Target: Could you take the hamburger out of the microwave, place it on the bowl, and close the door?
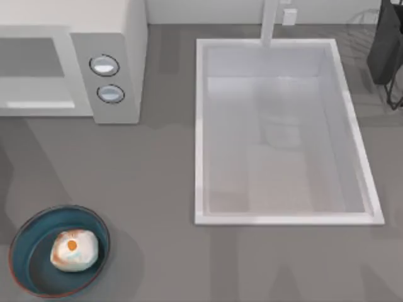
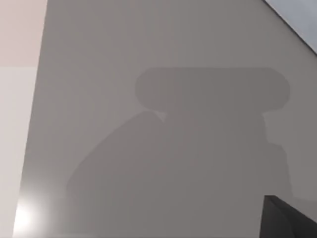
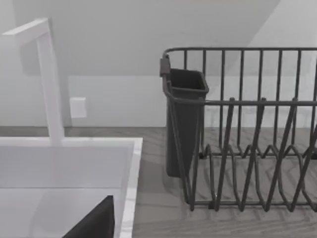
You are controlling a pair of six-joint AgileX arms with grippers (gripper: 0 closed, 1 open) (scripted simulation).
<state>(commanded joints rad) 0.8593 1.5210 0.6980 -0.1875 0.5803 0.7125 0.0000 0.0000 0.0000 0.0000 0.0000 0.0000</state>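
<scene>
1. Top view, far left: the microwave (image 1: 116,60) stands at the back left corner. Its door (image 1: 34,69) does not seem to lie against the front, so I judge it is still open, but from above I cannot be fully sure.
2. Near the front left, the bowl (image 1: 58,251) rests on the table (image 1: 157,189). The hamburger (image 1: 74,250) lies inside it, a little toward the right side, touching the floor of the bowl. It is well apart from the microwave, so the placing step looks finished.
3. In the middle and right, the sink (image 1: 198,126) takes up much of the table, with a faucet (image 1: 269,22) at its back edge. It has no part in the task.
4. At the back right corner stands a dark rack (image 1: 387,50); the right wrist view faces it with its cup (image 3: 184,124), so the right arm probably waits there, idle.
5. The left wrist view looks at the plain grey table, with a shadow on it. For both claws, I cannot tell whether they are open or closed.
6. Judging by this, the task seems almost complete.
</scene>
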